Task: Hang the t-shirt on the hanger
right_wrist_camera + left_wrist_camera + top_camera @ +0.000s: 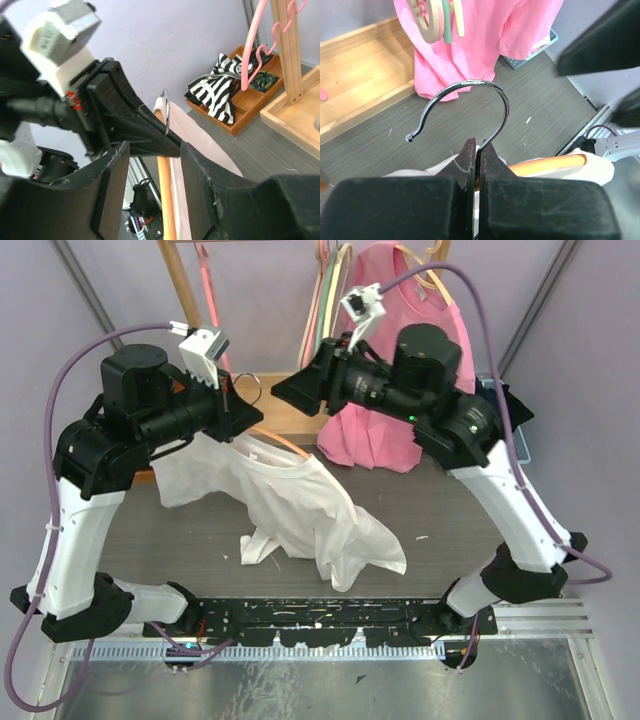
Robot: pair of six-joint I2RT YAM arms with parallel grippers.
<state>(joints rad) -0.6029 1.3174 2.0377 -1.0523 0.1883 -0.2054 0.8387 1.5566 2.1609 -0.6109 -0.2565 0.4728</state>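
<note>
Pinching the hanger, the left gripper is clenched; right gripper, at its 3 o'clock, released; t-shirt drapes at 5 o'clock.

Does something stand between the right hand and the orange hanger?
Partly. The left hand is shut on the hanger at its neck, and in the right wrist view it sits directly ahead of the open right hand. Below it the hanger's orange arm shows bare, with the white t-shirt draped beside it.
</note>
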